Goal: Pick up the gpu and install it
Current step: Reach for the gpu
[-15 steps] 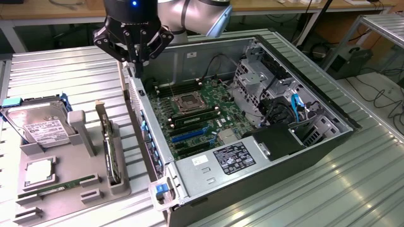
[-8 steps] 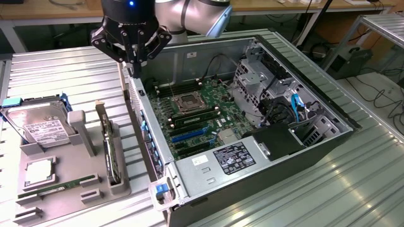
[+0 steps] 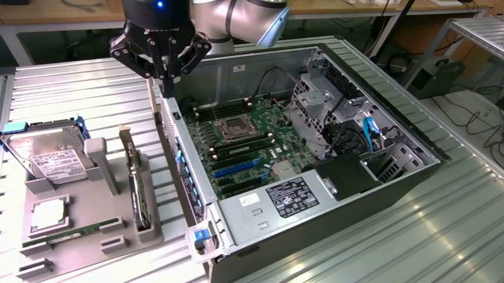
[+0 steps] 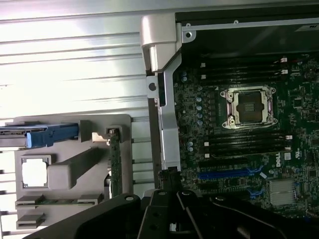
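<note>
Jaws closed, empty, over the left wall of the open computer case (image 3: 236, 73). I see the gpu (image 3: 138, 183) standing on edge in the grey holder (image 3: 79, 247) on the tabletop (image 3: 71, 88), beside the case.

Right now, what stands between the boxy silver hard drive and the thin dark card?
A tall grey plastic post of the holder tray, seen in the exterior view, between hard drive and card.

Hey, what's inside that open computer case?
A green motherboard with a CPU socket, blue expansion slots, a metal drive cage and cables. A labelled metal cover and a black box hide whatever lies beneath them.
</note>
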